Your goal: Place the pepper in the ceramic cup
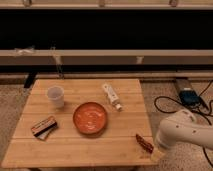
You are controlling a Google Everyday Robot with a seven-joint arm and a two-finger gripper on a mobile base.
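The pepper point(144, 142) is a small slim dark red piece lying near the front right corner of the wooden table point(75, 150). The ceramic cup point(55, 95) is a small plain white cup standing upright at the back left of the table, far from the pepper. My white arm point(182, 131) comes in from the lower right. Its gripper point(156, 151) is low at the table's front right corner, just right of and below the pepper. I cannot tell whether it touches the pepper.
A round orange-red bowl point(90, 118) sits mid-table between pepper and cup. A white oblong bottle point(112, 96) lies behind the bowl to the right. A brown-and-black block point(44, 127) lies at the front left. Cables and a box point(189, 96) are on the floor at right.
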